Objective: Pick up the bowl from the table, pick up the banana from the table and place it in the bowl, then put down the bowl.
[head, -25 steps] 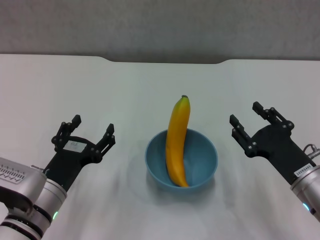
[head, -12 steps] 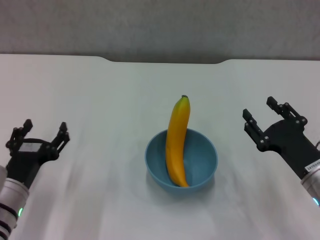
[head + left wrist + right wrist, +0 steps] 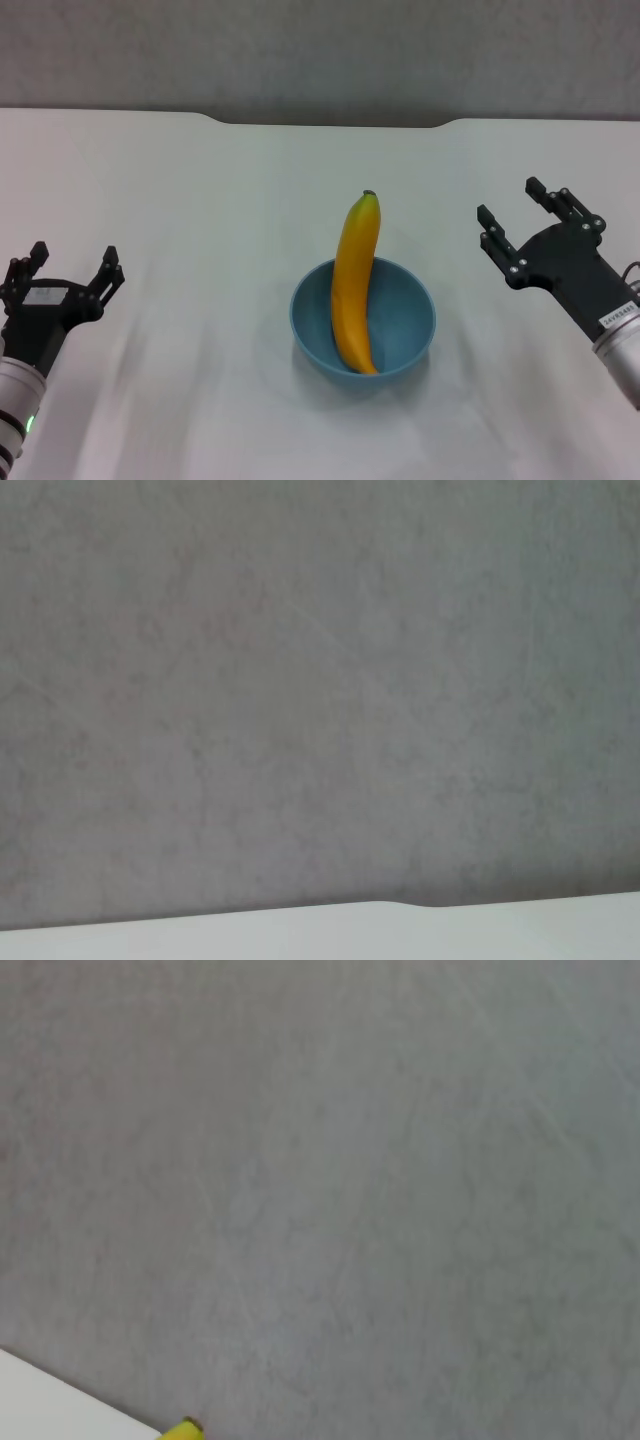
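The light-blue bowl [image 3: 385, 322] stands on the white table [image 3: 220, 200], in the middle of the head view. The yellow banana [image 3: 355, 282] lies in it, its dark tip sticking out over the far rim. My left gripper [image 3: 64, 272] is open and empty at the far left, well away from the bowl. My right gripper [image 3: 520, 212] is open and empty to the right of the bowl, apart from it. The banana's tip [image 3: 186, 1428] just shows in the right wrist view.
The table's far edge has a shallow notch [image 3: 330, 122] with a grey wall behind it. The wrist views show mostly the grey wall [image 3: 320, 680] and a strip of table edge [image 3: 500, 930].
My left gripper has pulled back from beside the bowl to the far left. My right gripper drew away to the right, then came slightly back. Bowl and banana have not moved.
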Motion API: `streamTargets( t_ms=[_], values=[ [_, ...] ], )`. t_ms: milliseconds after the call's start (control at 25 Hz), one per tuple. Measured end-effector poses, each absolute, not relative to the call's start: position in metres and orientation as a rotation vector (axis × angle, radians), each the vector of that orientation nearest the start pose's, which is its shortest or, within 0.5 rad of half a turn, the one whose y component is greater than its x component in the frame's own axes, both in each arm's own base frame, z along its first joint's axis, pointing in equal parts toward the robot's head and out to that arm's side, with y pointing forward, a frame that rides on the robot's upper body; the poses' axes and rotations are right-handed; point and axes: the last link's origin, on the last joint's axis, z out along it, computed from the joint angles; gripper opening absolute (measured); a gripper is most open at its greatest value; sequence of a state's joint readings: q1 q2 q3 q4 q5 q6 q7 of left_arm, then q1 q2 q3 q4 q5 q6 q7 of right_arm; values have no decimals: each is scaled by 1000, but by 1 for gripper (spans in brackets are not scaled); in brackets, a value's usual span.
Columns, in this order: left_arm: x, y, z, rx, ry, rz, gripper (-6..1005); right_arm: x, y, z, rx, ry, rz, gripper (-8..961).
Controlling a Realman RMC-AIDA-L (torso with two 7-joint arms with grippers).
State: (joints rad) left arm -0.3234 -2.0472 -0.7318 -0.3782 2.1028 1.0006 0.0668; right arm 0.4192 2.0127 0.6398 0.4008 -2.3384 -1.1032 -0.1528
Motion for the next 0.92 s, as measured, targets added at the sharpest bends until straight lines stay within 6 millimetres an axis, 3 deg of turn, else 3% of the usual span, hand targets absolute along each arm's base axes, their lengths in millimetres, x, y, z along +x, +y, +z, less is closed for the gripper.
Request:
streamTargets(
  t_ms=[360,560,920],
  values=[
    [-344,309,-30,-1563,-642,-542,896,270,331,-51,-1866,167,621,701],
    [-343,310,-31,-1563,-642,-543,896,273,328,-50,-1855,173,621,902],
    [-350,306,-25,-1505,-676,-554,896,294,315,-28,-1693,294,677,894]
  ],
)
